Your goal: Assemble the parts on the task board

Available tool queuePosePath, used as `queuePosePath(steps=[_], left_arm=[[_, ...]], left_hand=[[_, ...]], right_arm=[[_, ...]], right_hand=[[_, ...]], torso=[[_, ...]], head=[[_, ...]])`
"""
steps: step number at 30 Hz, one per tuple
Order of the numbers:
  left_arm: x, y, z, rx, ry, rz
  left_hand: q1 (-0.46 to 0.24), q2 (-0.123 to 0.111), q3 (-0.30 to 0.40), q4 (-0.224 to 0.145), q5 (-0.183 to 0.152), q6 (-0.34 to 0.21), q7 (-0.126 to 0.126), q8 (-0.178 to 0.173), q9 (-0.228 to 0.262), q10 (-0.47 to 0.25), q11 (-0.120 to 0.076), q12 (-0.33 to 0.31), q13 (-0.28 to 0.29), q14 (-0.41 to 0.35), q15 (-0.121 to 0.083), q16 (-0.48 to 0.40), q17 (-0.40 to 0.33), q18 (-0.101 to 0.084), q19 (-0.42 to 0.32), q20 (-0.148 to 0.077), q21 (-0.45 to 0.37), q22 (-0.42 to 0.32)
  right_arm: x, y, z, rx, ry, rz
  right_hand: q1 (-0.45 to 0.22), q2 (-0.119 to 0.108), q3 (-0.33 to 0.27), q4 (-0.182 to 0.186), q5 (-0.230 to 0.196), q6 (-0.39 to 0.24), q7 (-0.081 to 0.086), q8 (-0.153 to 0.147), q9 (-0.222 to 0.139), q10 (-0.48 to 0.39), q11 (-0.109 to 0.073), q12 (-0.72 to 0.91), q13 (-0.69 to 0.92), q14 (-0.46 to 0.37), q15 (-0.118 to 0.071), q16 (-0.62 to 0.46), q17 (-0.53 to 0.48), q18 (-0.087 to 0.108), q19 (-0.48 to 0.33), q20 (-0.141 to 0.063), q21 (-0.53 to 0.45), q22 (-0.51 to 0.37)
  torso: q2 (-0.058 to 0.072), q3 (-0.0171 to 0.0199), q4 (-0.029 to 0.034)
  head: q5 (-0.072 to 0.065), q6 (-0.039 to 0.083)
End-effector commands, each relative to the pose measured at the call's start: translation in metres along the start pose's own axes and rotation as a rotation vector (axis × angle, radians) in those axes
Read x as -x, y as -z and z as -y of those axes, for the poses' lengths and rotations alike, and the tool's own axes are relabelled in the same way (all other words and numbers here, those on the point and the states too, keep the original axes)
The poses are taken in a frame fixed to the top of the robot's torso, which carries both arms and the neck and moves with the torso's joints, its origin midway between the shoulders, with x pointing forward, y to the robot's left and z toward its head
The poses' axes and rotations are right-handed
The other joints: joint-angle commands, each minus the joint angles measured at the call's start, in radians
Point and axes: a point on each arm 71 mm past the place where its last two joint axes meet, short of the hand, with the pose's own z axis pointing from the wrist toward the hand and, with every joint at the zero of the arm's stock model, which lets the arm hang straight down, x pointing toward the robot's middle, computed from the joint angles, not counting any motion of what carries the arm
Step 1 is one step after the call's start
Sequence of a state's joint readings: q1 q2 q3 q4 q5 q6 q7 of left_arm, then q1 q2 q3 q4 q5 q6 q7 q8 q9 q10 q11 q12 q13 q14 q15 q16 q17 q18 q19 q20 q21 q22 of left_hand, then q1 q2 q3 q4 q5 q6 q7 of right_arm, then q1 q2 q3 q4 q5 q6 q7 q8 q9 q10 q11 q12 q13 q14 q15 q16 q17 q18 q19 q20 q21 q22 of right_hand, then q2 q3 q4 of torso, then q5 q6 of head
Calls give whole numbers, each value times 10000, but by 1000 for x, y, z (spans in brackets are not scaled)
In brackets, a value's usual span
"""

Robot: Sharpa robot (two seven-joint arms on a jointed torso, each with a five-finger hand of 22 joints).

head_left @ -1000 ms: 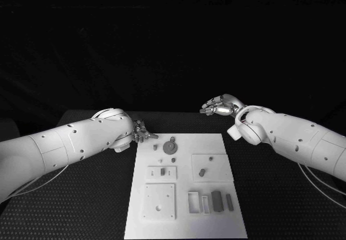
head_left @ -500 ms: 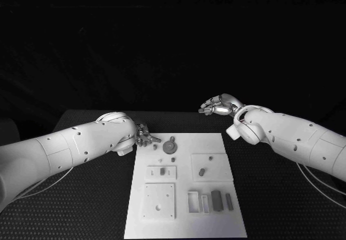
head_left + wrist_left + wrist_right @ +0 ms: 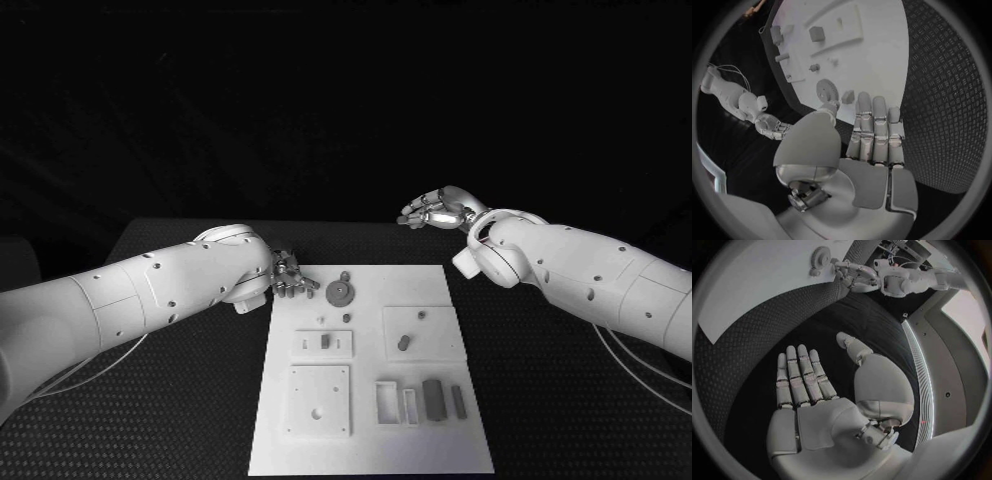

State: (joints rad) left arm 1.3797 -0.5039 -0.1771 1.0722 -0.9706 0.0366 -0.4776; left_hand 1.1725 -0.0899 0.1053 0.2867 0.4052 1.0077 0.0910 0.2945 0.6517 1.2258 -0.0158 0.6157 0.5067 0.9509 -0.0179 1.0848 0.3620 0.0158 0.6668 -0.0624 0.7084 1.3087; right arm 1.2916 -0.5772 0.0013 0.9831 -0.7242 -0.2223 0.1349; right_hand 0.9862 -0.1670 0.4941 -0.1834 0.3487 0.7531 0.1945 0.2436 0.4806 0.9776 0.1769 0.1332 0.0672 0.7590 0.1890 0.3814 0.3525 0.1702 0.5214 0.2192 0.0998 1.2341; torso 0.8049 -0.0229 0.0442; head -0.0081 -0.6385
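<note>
The white task board (image 3: 372, 452) lies in the middle of the black table. A grey gear (image 3: 339, 292) sits near its far left corner, with a small grey part (image 3: 312, 294) beside it. My left hand (image 3: 293, 276) hovers at that corner, holding nothing. In the left wrist view its fingers (image 3: 873, 125) are stretched out flat, their tips close to the small part (image 3: 847, 96) and the gear (image 3: 826, 91). My right hand (image 3: 433, 211) is raised past the board's far right corner, fingers (image 3: 799, 375) spread and empty.
Three raised white plates (image 3: 322, 345) (image 3: 423, 333) (image 3: 319, 402) sit on the board, two of them with small grey pieces on them. Near the front right are white slotted frames (image 3: 392, 403) and grey bars (image 3: 434, 388). Black table mat surrounds the board.
My left hand has shifted a little toward the board's far left corner, closing in on the small part by the gear. The right hand has hardly moved.
</note>
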Motion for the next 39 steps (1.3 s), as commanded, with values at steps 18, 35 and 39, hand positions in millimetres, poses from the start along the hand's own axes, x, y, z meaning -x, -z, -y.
queuePosePath(steps=[18,35,39], left_arm=[[-9,-2,0,90,578,-764],[-8,-2,-1,201,347,-609],[-9,-2,0,239,281,-646]], left_hand=[[622,-44,-298,-58,1189,287,-159,569,301,32,-111,342,345,72,-52,241,253,-158,128,-501,1,211],[888,55,-515,-14,1505,488,-392,1363,538,193,-345,1100,778,270,-341,872,572,-158,367,-701,315,225],[915,57,-523,-22,1424,483,-402,1412,538,188,-352,1135,792,262,-353,894,578,-158,370,-719,340,223]], right_arm=[[-3,0,0,105,7,-56],[-3,0,2,85,-26,-54],[-4,0,1,93,-29,-52]], right_hand=[[-32,21,21,63,146,-67,81,65,-24,84,21,-76,17,-8,80,-54,-10,-202,22,-37,-77,42],[-30,31,17,64,187,-70,83,73,-32,93,21,-93,17,-7,81,-56,-10,-206,30,-39,-101,61],[-30,32,16,64,193,-71,85,75,-33,94,23,-97,17,-7,82,-56,-10,-207,32,-40,-106,66]], torso=[[3,4,-5],[-2,0,5],[3,-7,5]], head=[[-17,-36],[-44,-74],[-13,-74]])
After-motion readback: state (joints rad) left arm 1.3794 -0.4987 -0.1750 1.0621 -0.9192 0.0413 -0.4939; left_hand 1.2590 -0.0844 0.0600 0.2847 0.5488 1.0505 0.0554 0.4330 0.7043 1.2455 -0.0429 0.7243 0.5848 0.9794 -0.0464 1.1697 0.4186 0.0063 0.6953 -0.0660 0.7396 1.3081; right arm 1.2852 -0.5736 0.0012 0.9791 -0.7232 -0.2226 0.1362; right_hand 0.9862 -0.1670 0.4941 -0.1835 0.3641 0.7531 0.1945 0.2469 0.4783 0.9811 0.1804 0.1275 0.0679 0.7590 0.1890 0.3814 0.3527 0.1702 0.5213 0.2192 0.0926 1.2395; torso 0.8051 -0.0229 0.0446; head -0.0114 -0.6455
